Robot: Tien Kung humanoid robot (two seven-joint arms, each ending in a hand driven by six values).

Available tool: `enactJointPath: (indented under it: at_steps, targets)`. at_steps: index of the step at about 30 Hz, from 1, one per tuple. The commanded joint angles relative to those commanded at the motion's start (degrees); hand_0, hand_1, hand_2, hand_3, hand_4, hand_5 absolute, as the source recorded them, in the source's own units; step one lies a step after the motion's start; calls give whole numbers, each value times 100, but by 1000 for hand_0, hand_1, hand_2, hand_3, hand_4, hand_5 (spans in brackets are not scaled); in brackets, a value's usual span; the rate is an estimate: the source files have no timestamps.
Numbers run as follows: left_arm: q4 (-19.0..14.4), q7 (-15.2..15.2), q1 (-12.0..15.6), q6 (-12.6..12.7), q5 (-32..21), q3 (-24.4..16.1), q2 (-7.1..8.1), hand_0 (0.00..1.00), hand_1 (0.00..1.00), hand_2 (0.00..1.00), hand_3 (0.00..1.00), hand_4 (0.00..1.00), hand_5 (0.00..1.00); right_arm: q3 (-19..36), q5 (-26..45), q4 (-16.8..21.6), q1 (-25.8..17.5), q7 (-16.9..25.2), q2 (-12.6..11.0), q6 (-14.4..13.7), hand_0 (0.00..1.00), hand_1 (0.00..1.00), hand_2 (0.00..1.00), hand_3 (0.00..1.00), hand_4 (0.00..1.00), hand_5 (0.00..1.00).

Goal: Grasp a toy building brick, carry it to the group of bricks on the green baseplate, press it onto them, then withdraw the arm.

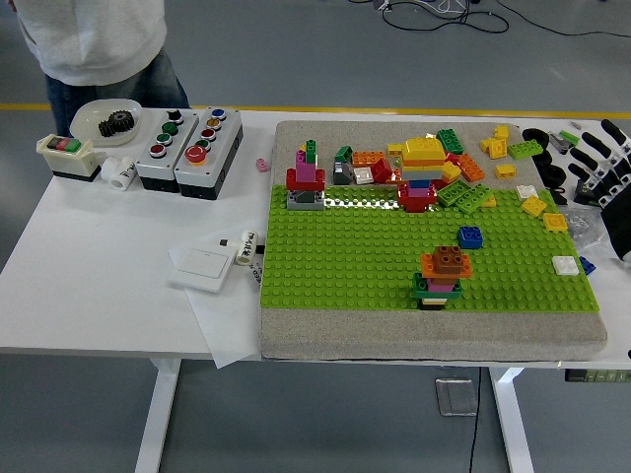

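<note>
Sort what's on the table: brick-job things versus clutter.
Job: baseplate, brick stack, blue brick, loose bricks, right hand.
Clutter: button boxes, gear dish, wall switch.

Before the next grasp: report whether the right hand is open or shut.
Open. The right hand sits at the table's right edge, fingers spread, holding nothing.

On the bench (89,296) stand two button boxes (187,148) and one green baseplate (375,256). The baseplate carries three brick stacks (439,276). One robot hand (603,163) is visible.
</note>
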Motion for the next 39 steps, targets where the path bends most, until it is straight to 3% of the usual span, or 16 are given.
enactJointPath:
  at_steps: [11,12,24,39]
  targets:
    - [3,12,26,1,66,-39,-2,684,625,746,654,751,655,-9,-77,-13,5,-67,0,19,944,847,872,920,998,900]
    - [3,12,27,2,69,-41,-4,690,628,746,655,751,656,-9,-88,-17,7,-72,0,19,998,868,883,934,998,912]
    - [2,9,39,22,70,-45,-15,691,634,750,655,751,655,-39,-248,-46,19,-88,4,137,998,914,930,998,998,953]
    - [5,-34,23,71,-32,11,-32,692,644,751,653,751,655,-53,-178,-51,78,-110,-5,198,998,905,921,987,998,953]
